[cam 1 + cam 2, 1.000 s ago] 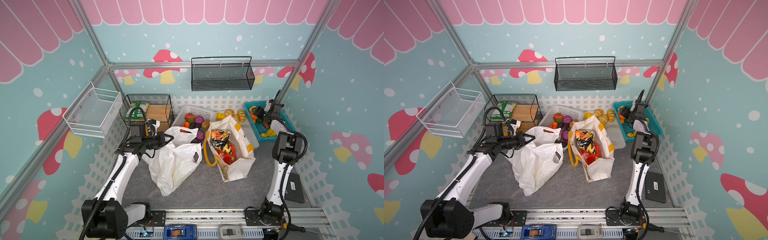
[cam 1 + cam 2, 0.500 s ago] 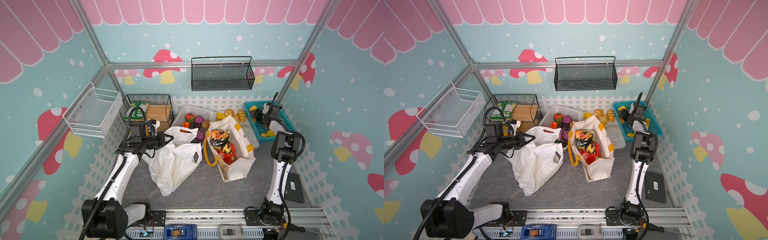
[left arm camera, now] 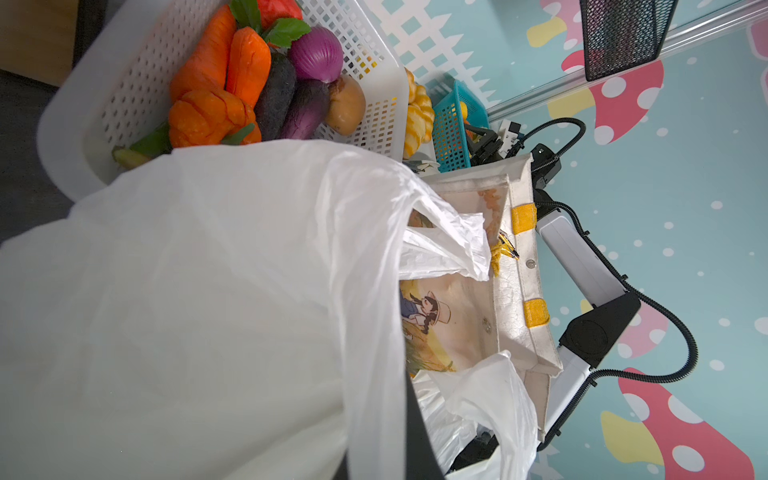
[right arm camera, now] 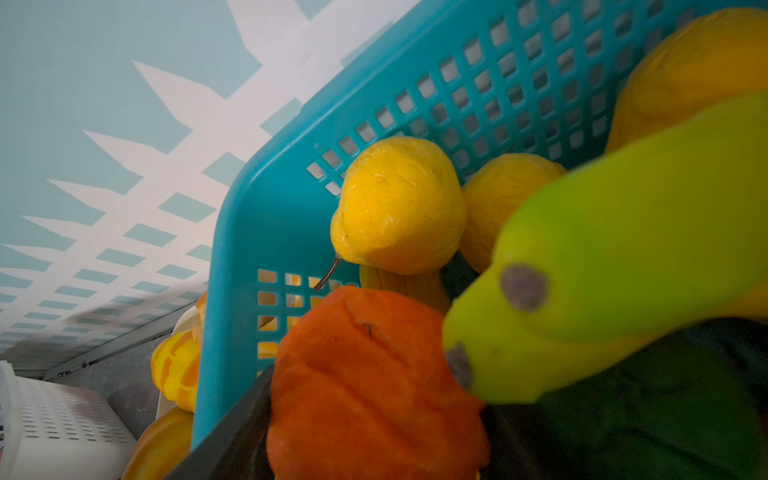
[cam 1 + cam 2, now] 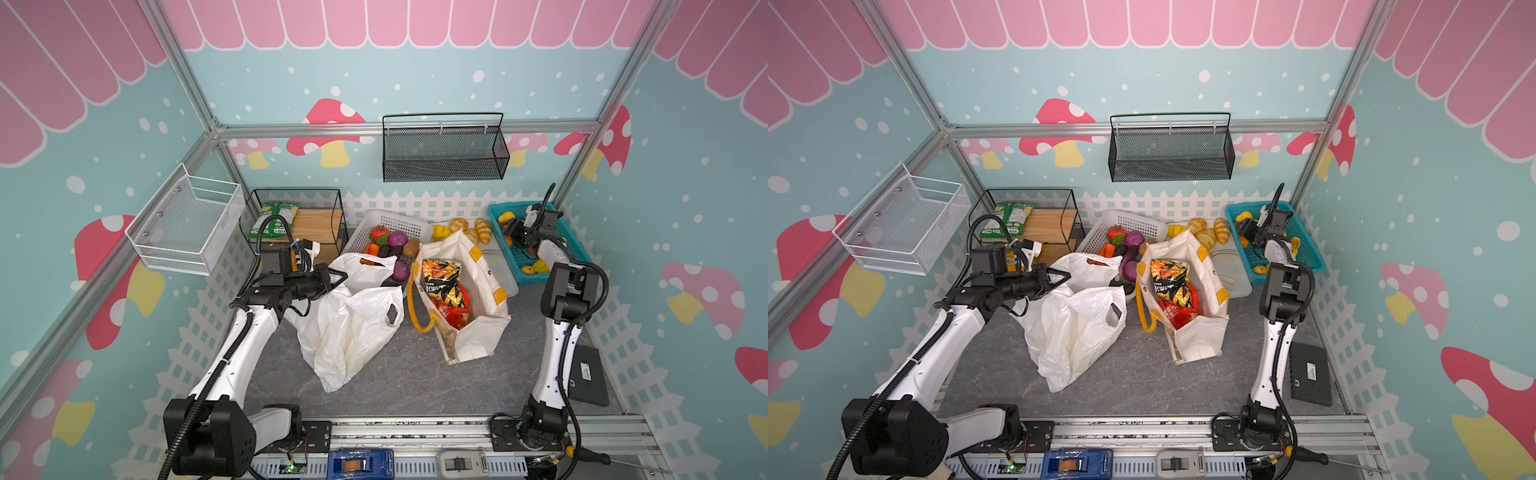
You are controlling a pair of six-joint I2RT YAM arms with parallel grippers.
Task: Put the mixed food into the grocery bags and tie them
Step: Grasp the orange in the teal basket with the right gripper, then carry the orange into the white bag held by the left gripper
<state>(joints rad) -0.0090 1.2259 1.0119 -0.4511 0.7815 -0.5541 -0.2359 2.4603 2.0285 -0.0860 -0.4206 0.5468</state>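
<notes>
My left gripper (image 5: 334, 277) is closed tight. It pinches the rim of the thin crinkly white plastic carrier bag (image 5: 349, 328), which slumps on the grey stone-look surface (image 5: 395, 386) left of centre with its mouth held up. In my left wrist view the plastic fills the lower left of the frame. Just right of it stands the boxy cream canvas tote with yellow handles (image 5: 480, 332), open at the top. Inside, the yellow-and-dark patterned snack packet (image 5: 441, 278) lies on the glossy red crisp packet (image 5: 453, 313). The upper packet carries light printed characters, too small for me to read. The tote's side bears a cartoon print of a girl in a wide hat (image 3: 424, 311). My right gripper (image 5: 514, 232) reaches into the teal plastic lattice basket (image 5: 571, 245) at the far right. Its wrist camera shows a ribbed orange toy fruit (image 4: 370, 382) closest to the lens, with a yellow toy pear (image 4: 399, 208) and a green-yellow toy banana (image 4: 623, 257) beside it. The jaws stand partly open and are closing, but I cannot tell whether they grip the fruit. The green snack packets (image 5: 272, 222) at far left and the flat black box (image 5: 588, 374) at near right carry labels, but their print is too small to read.
</notes>
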